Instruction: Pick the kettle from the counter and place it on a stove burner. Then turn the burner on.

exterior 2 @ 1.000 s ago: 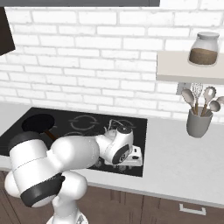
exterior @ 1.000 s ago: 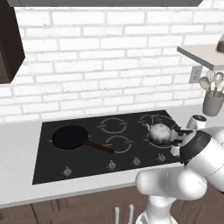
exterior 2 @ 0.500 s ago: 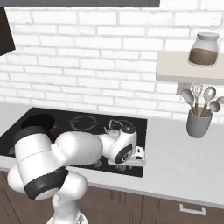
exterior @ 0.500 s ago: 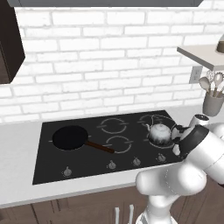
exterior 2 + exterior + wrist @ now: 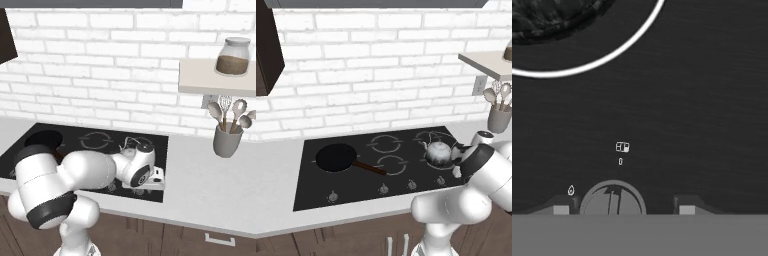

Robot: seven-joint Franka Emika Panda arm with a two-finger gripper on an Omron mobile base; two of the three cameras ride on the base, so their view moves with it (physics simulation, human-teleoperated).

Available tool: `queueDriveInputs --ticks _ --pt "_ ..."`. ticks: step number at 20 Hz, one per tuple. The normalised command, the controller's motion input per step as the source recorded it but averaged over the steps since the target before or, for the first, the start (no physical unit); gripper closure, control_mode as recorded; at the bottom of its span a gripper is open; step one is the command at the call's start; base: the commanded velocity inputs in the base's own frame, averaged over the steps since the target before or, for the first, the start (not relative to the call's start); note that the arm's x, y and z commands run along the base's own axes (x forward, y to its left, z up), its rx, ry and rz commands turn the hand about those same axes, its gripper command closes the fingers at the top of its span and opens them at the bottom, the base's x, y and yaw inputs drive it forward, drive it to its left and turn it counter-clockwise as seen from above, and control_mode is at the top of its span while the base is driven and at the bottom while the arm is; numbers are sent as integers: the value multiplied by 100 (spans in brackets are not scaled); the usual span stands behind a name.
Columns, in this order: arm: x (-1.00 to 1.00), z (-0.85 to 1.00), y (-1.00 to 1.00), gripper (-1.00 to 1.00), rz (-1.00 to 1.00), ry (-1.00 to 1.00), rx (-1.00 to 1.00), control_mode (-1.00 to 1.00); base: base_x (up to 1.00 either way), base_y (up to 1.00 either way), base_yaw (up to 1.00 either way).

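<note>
Left base view has the kettle [image 5: 438, 152] standing on the right-hand stove burner [image 5: 432, 140] of the black cooktop [image 5: 311, 195]. On the left-hand burner lies a frying pan [image 5: 336, 157]. Hand view shows the gripper [image 5: 620, 209] spread wide around a control knob [image 5: 612, 198], fingertips [image 5: 561, 209] apart from it.

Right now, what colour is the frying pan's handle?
Reddish brown, clearest in the left base view: frying pan's handle.
</note>
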Motion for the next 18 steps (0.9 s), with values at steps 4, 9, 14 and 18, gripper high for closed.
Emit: queueDriveInputs --ticks 4,9,14,18 --pt "-35 -19 23 100 0 0 0 -100 0 0 0" --pt "-33 -23 26 100 0 0 0 -100 0 0 0" --pt "-27 -19 17 100 0 0 0 -100 0 0 0" --pt "0 0 0 100 0 0 0 -100 0 0 0"
